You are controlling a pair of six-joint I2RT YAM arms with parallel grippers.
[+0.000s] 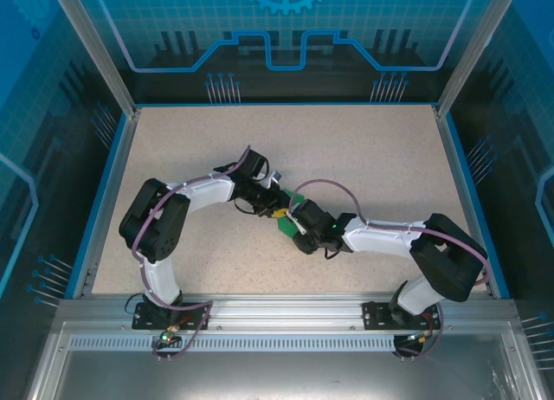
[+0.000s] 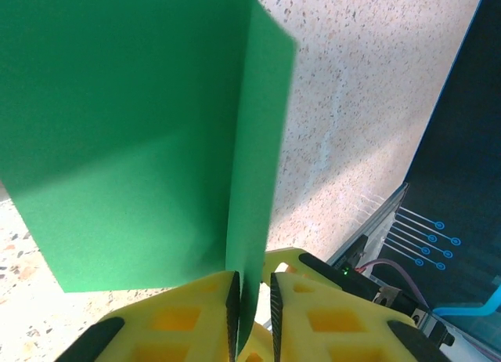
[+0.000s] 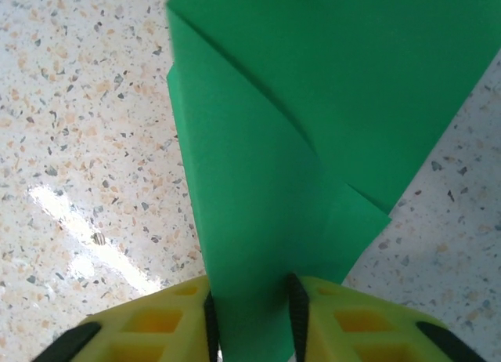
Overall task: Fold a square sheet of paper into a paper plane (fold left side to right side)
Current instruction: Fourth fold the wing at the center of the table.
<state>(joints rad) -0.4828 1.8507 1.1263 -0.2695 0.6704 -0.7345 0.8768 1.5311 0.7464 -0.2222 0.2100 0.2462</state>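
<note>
left gripper [image 2: 253,315] and right gripper [image 3: 252,327] each stand partly open around the green paper [image 2: 117,142], open table [image 1: 346,149] around.

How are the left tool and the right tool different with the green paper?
The left tool has its fingers nearly together, with a thin edge of the green paper loose between them. The right tool has its fingers farther apart, a wide strip of paper filling the gap; it isn't clamped. From above, the left tool reaches in from the left, the right tool from the right. Both are yellow with black pads.
</note>
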